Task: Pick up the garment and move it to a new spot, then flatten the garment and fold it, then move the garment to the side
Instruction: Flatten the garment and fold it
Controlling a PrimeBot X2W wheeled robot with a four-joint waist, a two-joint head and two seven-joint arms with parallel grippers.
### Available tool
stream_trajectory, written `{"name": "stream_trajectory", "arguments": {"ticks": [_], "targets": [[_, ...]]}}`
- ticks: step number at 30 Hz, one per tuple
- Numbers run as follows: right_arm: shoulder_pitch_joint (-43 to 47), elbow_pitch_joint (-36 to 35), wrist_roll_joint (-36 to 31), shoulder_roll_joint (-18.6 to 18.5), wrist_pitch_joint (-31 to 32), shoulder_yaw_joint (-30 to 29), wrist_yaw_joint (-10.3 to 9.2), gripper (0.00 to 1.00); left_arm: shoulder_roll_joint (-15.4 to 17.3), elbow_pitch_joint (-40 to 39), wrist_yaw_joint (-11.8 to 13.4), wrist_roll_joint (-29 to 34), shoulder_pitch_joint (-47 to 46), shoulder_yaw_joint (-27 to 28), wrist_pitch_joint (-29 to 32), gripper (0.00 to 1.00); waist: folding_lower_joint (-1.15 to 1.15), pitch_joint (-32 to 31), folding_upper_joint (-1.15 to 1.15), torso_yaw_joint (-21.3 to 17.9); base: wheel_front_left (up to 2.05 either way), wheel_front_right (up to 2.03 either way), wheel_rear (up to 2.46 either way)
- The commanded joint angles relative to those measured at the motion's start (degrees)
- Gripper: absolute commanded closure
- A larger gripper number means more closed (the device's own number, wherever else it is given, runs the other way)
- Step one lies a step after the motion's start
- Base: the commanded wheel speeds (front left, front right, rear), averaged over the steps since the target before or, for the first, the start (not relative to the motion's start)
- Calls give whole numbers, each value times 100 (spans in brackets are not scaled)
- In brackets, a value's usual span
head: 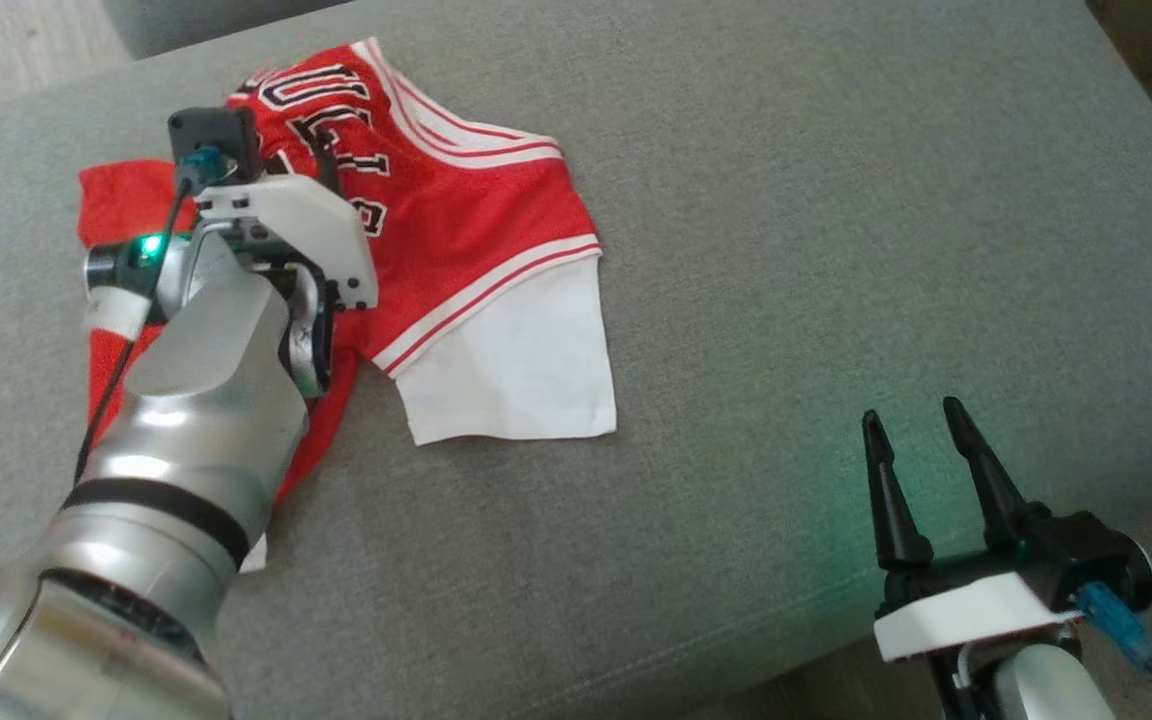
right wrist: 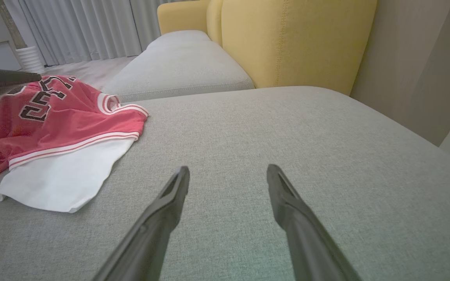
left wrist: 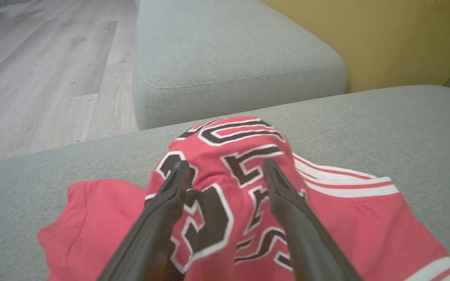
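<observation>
The garment (head: 476, 220) is a red jersey with a white sleeve, striped trim and black lettering. It lies crumpled at the back left of the grey sofa seat (head: 786, 250). My left gripper (left wrist: 225, 164) hovers just over the lettered chest of the garment (left wrist: 365, 218), fingers spread apart and open, with nothing pinched between them. In the head view the left arm covers the garment's left part, and the left gripper (head: 321, 165) is mostly hidden by its own wrist. My right gripper (head: 911, 410) stands open over bare cushion, well right of the garment (right wrist: 65, 117). It also shows in the right wrist view (right wrist: 228, 168).
A second grey cushion (left wrist: 229, 58) adjoins the seat beyond the garment, with a yellow backrest (right wrist: 295, 39) behind it. Wooden floor (left wrist: 33, 78) lies past the seat's left edge. The seat's front edge (head: 636, 680) runs across the lower right of the head view.
</observation>
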Motion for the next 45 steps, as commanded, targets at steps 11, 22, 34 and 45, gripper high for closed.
{"name": "stream_trajectory", "arguments": {"ticks": [11,22,34,45], "targets": [[53,-256,-58,-40,-55,-349,44,0,342,-2375,285,554,992,1146,-138,0,0,-516,0,553,0,0,0],[402,-356,-382,-40,-55,-806,44,0,616,-5345,455,1930,4012,1995,-140,0,0,-1123,0,1494,0,0,0],[424,15,-417,-40,-55,-555,44,0,389,-5938,-408,2741,6203,3270,-140,0,0,-1481,0,2017,0,0,0],[445,301,-236,-40,-55,-432,44,0,-20,-6047,-1185,3337,6654,3887,-140,0,0,-1578,0,2227,0,0,0]]}}
